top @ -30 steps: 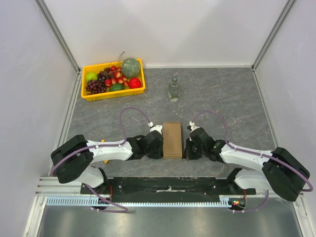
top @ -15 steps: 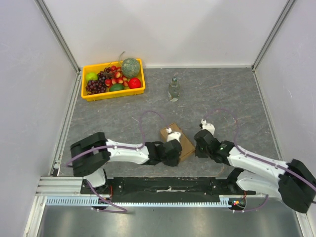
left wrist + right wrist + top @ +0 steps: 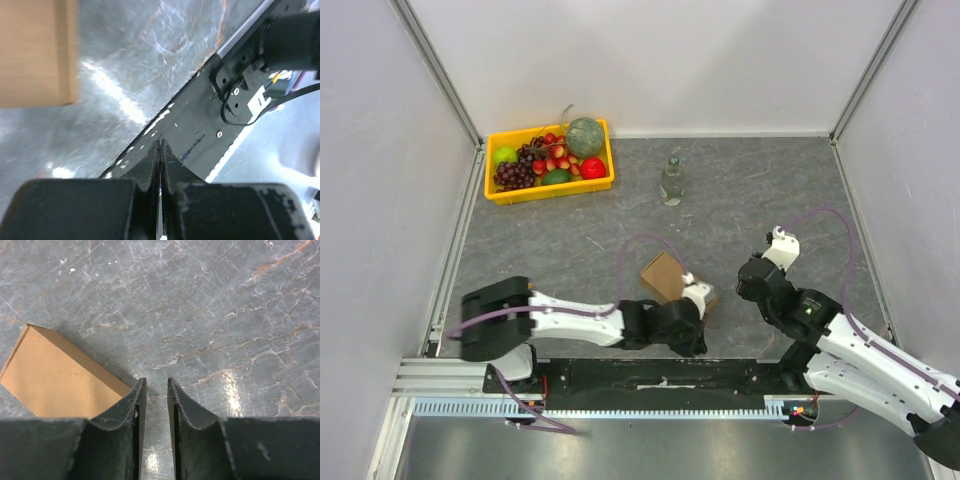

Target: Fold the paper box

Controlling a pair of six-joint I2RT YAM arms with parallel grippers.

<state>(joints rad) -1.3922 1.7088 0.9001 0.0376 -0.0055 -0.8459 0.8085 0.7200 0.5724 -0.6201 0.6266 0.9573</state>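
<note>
You have the right gripper [image 3: 156, 382] at the bottom of the frame. Its two dark fingers [image 3: 125, 410] are parted by a narrow gap, and only bare surface shows between them. The paper box [image 3: 60, 375], plain brown, lies at an angle toward the lower left. One finger hides its near end, so you cannot tell whether they touch. The grey marbled table [image 3: 215, 305] fills the rest.

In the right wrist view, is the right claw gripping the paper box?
No, the right claw is open over the table, and the paper box lies beside it.
</note>
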